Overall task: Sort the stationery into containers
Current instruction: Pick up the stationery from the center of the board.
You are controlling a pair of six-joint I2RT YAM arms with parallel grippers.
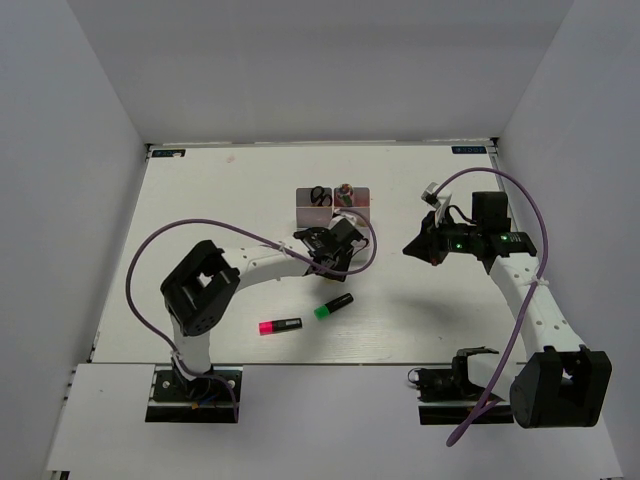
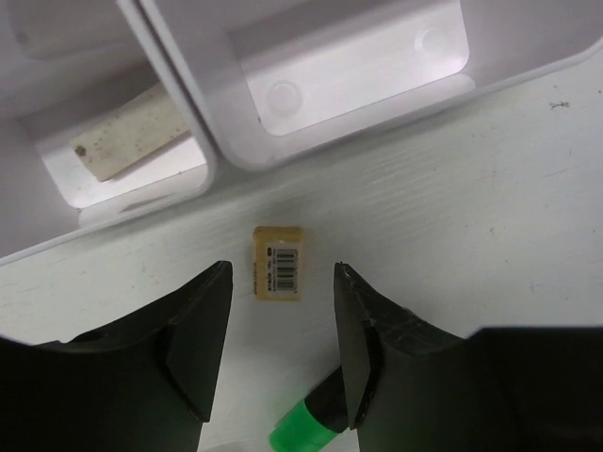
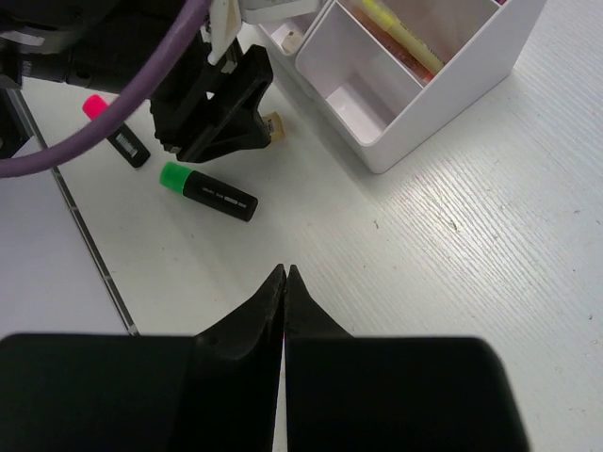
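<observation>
**Surface** [image 1: 220, 200]: white, walled on three sides in the top view.

**Bins** [image 1: 334, 205]: white block of square compartments, upper centre of the top view. In the right wrist view it sits at the upper right [image 3: 443, 104]; the left wrist view shows two of its compartments along the top edge [image 2: 174, 89].
- Scissors [image 1: 318, 195]: black handles, standing in the left compartment.
- Yellow marker [image 3: 405, 36]: leaning in a rear compartment.
- Pale stick [image 2: 127, 146]: lying in the upper-left compartment of the left wrist view.

**Eraser** [image 2: 279, 262]: small tan block with a barcode label, flat on the surface just below the bins, at frame centre. It also shows beside the black fingers in the right wrist view [image 3: 274, 125].

**Green highlighter** [image 1: 334, 306]: black body, on the surface below centre, apart from the bins; its cap shows at the bottom edge of the left wrist view [image 2: 300, 433].

**Pink highlighter** [image 1: 280, 326]: on the surface, left of and near the green one.

**Left jaws**: partly open, one finger on each side of the eraser with a gap on both sides, gripping nothing.

**Right jaws**: closed tip to tip, holding nothing, above bare surface right of the bins.
</observation>
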